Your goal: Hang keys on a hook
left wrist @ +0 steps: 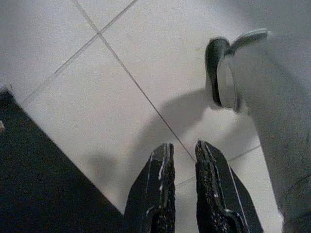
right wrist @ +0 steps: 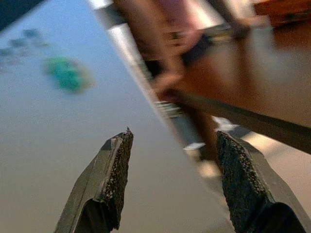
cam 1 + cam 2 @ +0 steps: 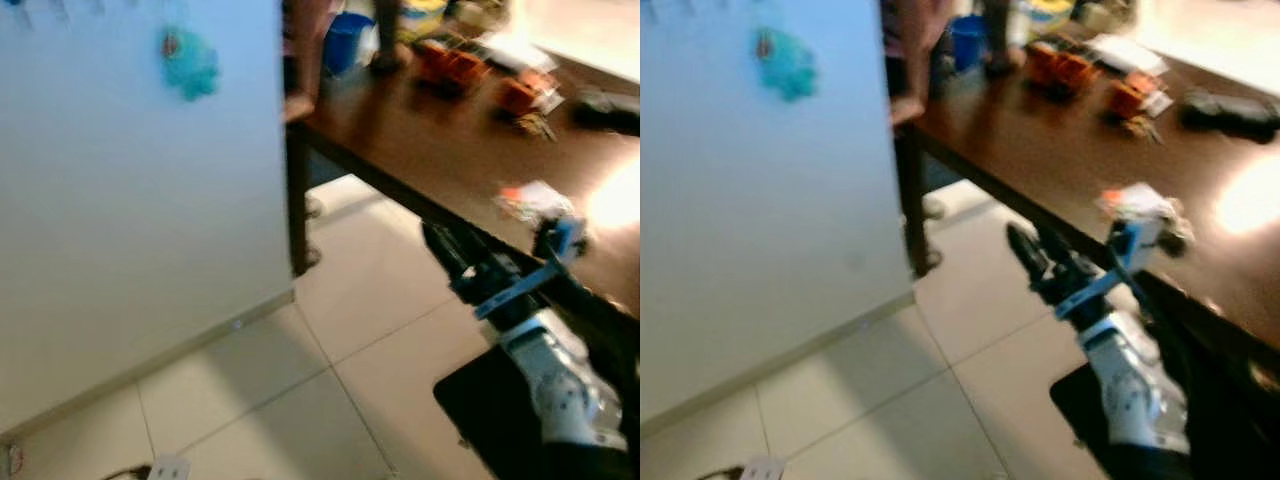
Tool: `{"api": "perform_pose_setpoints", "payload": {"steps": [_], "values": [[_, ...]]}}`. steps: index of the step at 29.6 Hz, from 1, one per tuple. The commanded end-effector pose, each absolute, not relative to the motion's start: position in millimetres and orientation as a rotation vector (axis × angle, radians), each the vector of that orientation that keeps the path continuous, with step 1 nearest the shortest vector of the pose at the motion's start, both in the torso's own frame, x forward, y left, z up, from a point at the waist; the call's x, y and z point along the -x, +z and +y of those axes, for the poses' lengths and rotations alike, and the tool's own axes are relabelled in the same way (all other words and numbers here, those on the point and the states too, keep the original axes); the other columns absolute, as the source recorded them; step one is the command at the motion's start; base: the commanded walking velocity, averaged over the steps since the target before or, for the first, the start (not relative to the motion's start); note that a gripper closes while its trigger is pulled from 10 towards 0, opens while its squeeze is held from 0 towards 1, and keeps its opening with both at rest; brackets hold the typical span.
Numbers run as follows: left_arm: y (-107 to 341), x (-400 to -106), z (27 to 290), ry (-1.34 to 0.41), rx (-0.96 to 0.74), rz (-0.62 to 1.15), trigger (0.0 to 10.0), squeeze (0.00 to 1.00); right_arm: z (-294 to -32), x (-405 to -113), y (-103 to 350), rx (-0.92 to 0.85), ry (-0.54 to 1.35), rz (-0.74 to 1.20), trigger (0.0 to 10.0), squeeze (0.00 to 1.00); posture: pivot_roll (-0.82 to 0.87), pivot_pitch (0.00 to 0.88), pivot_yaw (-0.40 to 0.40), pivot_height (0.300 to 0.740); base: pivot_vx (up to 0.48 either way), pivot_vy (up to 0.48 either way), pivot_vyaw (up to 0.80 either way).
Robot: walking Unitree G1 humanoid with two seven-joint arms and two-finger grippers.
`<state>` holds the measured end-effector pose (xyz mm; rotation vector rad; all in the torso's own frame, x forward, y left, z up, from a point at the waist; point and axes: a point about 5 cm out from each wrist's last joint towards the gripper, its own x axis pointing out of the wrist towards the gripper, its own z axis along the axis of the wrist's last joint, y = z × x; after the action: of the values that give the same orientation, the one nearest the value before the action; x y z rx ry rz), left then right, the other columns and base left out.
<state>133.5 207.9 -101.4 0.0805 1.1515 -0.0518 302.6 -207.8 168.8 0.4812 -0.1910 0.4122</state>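
Observation:
The head views are blurred. A small bunch of keys (image 3: 537,123) seems to lie on the dark brown table (image 3: 420,140), beside an orange object (image 3: 518,95). My right gripper (image 3: 440,240) is held out a little higher than the table's near edge, open with nothing between its fingers (image 2: 119,165). It faces a white wall panel (image 3: 140,200) on which hangs a teal thing (image 3: 188,62). Faint hook-like shapes (image 2: 24,41) sit at the panel's top. My left gripper (image 1: 182,145) hangs over the floor tiles, fingers slightly open and holding nothing.
A person (image 2: 165,39) in pink stands at the panel's edge, a hand (image 3: 298,105) on the table corner. A white and orange item (image 3: 535,203) lies near the table's edge. A black mat (image 3: 490,410) is below my right arm. A shoe (image 1: 221,73) is near my left gripper.

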Motion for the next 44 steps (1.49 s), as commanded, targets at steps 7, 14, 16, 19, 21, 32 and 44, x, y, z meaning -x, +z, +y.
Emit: {"api": "perform_pose_setpoints", "payload": {"steps": [7, 14, 16, 19, 21, 32, 44], "values": [[-105.3, -126.4, 196.6, -0.078, -0.041, 1.161, 10.0, 0.0, -206.9, -306.7, 161.0, -0.484, 0.373, -0.16, 10.0, 0.0, -0.11, 0.068, 0.085, 0.74, 0.0, 0.0, -0.73], [-104.2, -128.2, 198.4, -0.101, -0.065, 1.148, 10.0, 0.0, -204.6, -310.2, 162.5, -0.483, 0.358, -0.178, 10.0, 0.0, -0.11, 0.06, 0.085, 0.74, 0.0, 0.0, -0.52], [-103.9, -128.5, 198.8, -0.107, -0.069, 1.147, 10.0, 0.0, -202.3, -311.2, 163.1, -0.475, 0.362, -0.18, 10.0, 0.0, -0.11, 0.056, 0.084, 0.74, 0.0, 0.0, 0.0], [-103.6, -129.2, 199.2, -0.118, -0.072, 1.143, 10.0, 0.0, -198.2, -313.6, 163.6, -0.464, 0.364, -0.183, 10.0, 0.0, -0.11, 0.055, 0.083, 0.74, 0.131, 0.0, 0.0], [-103.4, -129.4, 199.2, -0.12, -0.072, 1.142, 10.0, 0.0, -197.6, -315.0, 164.8, -0.47, 0.358, -0.193, 10.0, 0.0, -0.11, 0.055, 0.082, 0.74, 0.48, 0.0, 0.0], [-103.5, -130.3, 196.3, -0.105, -0.064, 1.125, 10.0, 0.0, -207.2, -318.7, 171.0, -0.476, 0.301, -0.228, 10.0, 0.0, -0.11, 0.065, 0.083, 0.74, 0.455, 0.0, 0.0], [-101.9, -135.2, 193.3, -0.106, -0.031, 1.094, 10.0, 0.0, -210.6, -319.1, 172.9, -0.463, 0.264, -0.246, 10.0, 0.0, -0.11, 0.079, 0.085, 0.74, 0.418, 0.0, 0.0]]}}
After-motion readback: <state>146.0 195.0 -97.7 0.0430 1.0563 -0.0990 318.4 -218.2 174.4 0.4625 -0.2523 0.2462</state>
